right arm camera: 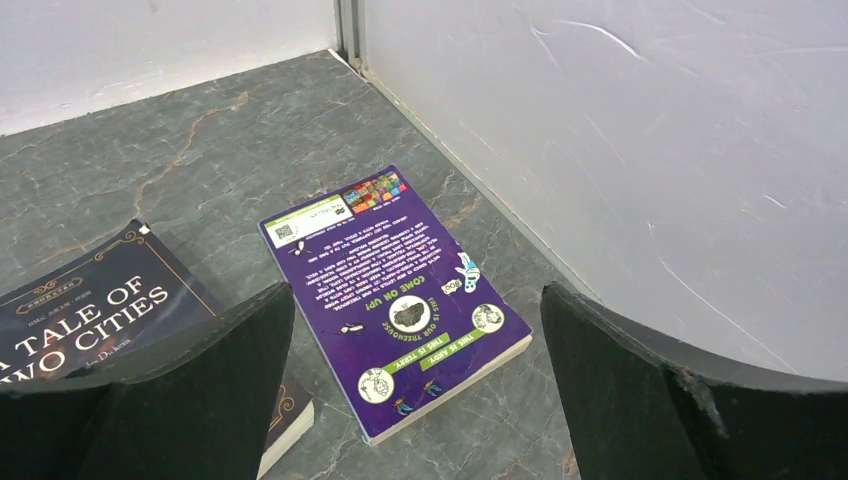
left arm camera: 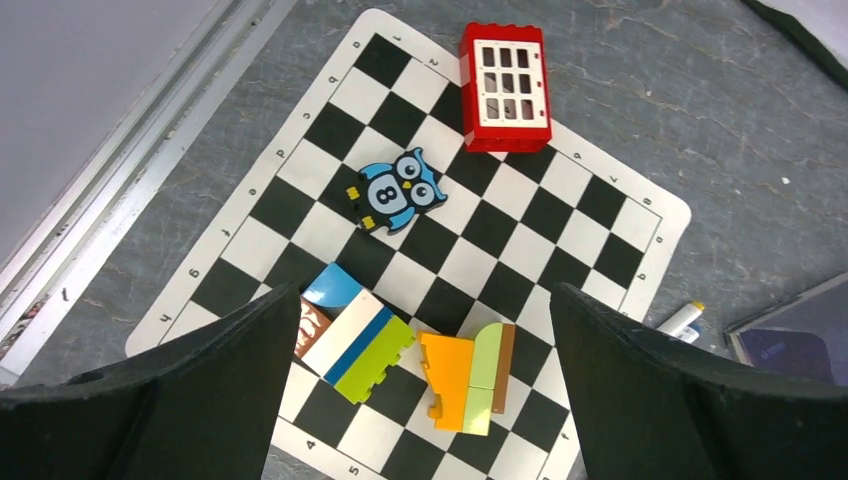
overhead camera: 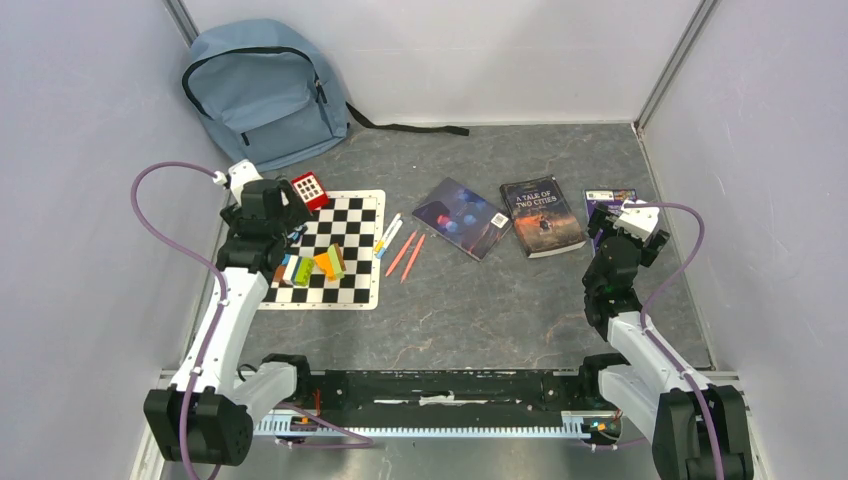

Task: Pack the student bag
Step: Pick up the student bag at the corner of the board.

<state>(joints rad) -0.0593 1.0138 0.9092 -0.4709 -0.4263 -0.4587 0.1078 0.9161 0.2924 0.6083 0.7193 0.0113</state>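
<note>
The soft blue-grey cloth backpack (overhead camera: 265, 95) leans in the far left corner, zips shut. It looks light & floppy, so best grab its top or black strap (overhead camera: 405, 127). The left gripper (left arm camera: 425, 390) & right gripper (right arm camera: 420, 370) gape wide, holding nothing.

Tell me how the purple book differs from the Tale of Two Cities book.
The purple book has a bright purple cover; the Tale of Two Cities book is black with pale lettering. The purple book lies nearer the right wall, the Tale of Two Cities book to its left. Both lie flat and closed on the table.
</note>
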